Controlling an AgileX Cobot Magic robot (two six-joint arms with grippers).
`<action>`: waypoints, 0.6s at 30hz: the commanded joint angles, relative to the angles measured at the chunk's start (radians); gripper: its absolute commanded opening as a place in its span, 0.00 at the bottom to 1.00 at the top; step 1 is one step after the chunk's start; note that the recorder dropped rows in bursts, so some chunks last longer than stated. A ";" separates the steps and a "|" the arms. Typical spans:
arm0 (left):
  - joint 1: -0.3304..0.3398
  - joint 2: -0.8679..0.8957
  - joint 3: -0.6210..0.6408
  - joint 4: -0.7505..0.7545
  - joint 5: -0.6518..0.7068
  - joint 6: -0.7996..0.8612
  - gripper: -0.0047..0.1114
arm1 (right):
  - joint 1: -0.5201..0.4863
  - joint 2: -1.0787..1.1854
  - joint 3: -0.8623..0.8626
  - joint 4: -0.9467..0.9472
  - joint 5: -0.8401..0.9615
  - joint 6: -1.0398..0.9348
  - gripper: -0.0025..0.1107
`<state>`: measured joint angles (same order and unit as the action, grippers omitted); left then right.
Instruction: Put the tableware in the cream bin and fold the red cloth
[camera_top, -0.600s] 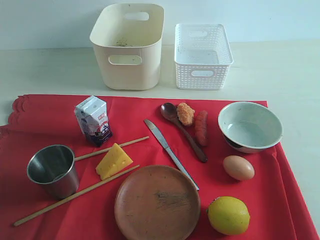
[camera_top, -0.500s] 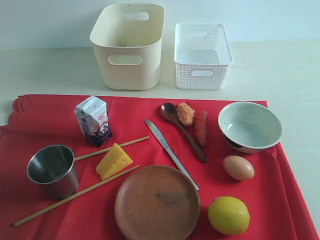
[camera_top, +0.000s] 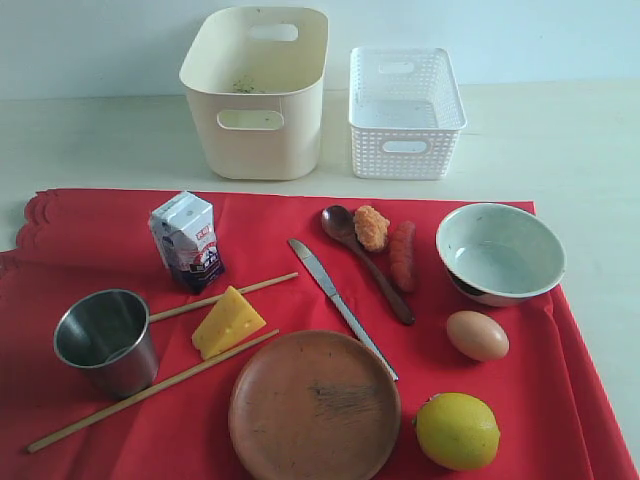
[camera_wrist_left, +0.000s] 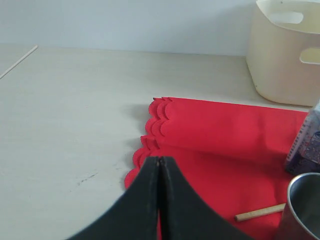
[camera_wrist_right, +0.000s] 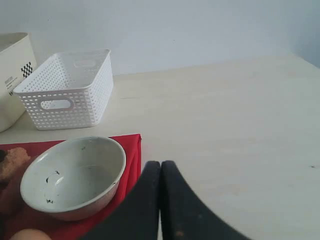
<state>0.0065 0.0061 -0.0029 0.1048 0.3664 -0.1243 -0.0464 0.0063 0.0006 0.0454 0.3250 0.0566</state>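
The red cloth (camera_top: 90, 240) lies flat on the table and carries the tableware. On it are a pale bowl (camera_top: 499, 252), a steel cup (camera_top: 105, 340), a brown plate (camera_top: 314, 404), a dark wooden spoon (camera_top: 366, 262), a metal knife (camera_top: 340, 303) and two chopsticks (camera_top: 150, 390). The cream bin (camera_top: 258, 92) stands behind the cloth. Neither arm shows in the exterior view. My left gripper (camera_wrist_left: 159, 160) is shut and empty above the cloth's scalloped edge (camera_wrist_left: 150, 130). Just off the cloth's corner, beside the bowl (camera_wrist_right: 72, 176), my right gripper (camera_wrist_right: 160, 164) is also shut with nothing in it.
A white lattice basket (camera_top: 405, 112) stands right of the cream bin. Food lies among the tableware: a milk carton (camera_top: 186, 240), cheese (camera_top: 228, 321), a fried piece (camera_top: 372, 227), a sausage (camera_top: 403, 255), an egg (camera_top: 477, 335) and a lemon (camera_top: 457, 430).
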 joint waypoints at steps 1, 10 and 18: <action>-0.007 -0.006 0.003 -0.001 -0.007 0.000 0.04 | -0.001 -0.006 -0.001 0.002 -0.017 -0.003 0.02; -0.007 -0.006 0.003 -0.001 -0.007 0.000 0.04 | -0.001 -0.006 -0.001 -0.040 -0.026 -0.040 0.02; -0.007 -0.006 0.003 -0.001 -0.007 0.000 0.04 | -0.001 -0.006 -0.001 -0.026 -0.305 -0.057 0.02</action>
<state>0.0065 0.0061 -0.0029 0.1048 0.3664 -0.1243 -0.0464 0.0063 0.0006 -0.0610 0.1439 -0.0518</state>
